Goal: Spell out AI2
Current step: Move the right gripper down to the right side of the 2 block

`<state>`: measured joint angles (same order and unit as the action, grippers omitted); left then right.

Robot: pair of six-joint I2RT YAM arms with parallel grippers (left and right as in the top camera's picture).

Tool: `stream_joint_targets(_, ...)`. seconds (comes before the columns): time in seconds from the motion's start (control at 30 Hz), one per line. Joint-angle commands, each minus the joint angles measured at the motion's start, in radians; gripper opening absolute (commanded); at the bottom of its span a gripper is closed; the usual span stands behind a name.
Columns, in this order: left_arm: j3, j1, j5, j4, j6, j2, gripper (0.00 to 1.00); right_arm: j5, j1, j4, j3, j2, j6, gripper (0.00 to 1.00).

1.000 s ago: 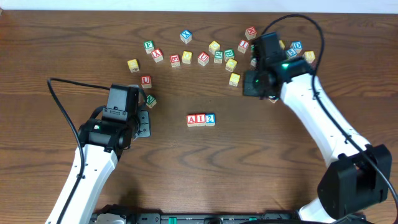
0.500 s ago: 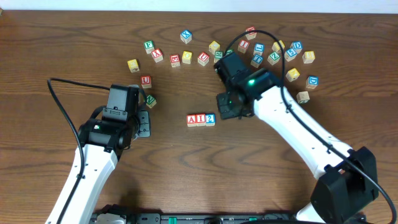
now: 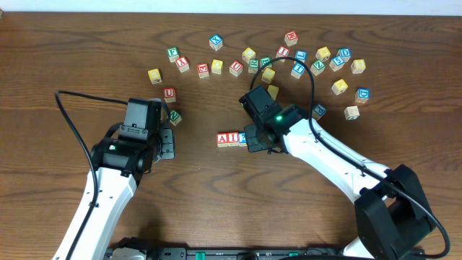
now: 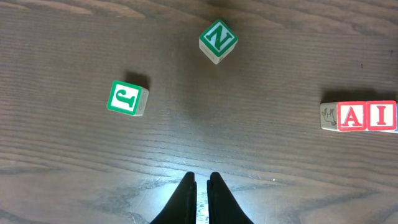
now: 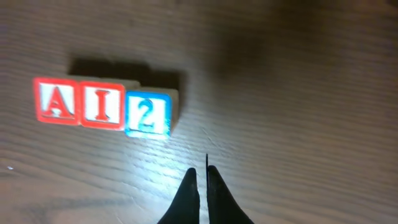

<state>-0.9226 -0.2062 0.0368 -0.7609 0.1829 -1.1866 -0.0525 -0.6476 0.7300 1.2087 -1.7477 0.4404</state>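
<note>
Three cubes stand in a touching row mid-table: red A [image 5: 57, 101], red I [image 5: 101, 104] and blue 2 [image 5: 148, 113], reading AI2. From overhead the A cube [image 3: 222, 139] and I cube [image 3: 232, 139] show, while the 2 cube [image 3: 242, 136] is partly covered by my right arm. My right gripper [image 5: 202, 171] is shut and empty, just right of and nearer than the 2 cube. Off to the row's left, my left gripper [image 4: 201, 177] is shut and empty; the A cube [image 4: 351, 116] and I cube [image 4: 382, 116] lie well off to its right.
Several loose letter cubes are scattered along the back, from a yellow cube [image 3: 154, 75] to a blue-lettered cube [image 3: 362, 94]. A green N cube [image 4: 218, 40] and a green J cube [image 4: 127, 98] lie ahead of the left gripper. A red U cube [image 3: 169, 94] sits nearby.
My right arm has swung from the back-right cluster leftward and forward to beside the 2 cube. The cube row and the left arm have not moved.
</note>
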Motion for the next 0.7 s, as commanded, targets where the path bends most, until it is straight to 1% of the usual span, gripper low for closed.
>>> stream_joint_targets(0.0,-0.026,0.005,0.016,-0.005,-0.002,-0.011,0.08,0.014,-0.031,-0.028,-0.016,-0.005,0.019,0.01)
stream_joint_targets(0.43,-0.026,0.005,0.016,-0.001,-0.002,-0.011,0.08,0.01,-0.106,-0.047,-0.027,-0.005,0.058,0.01)
stream_joint_targets(0.67,-0.026,0.005,0.016,-0.001,-0.002,-0.015,0.08,-0.028,-0.13,-0.067,-0.058,-0.005,0.088,0.01)
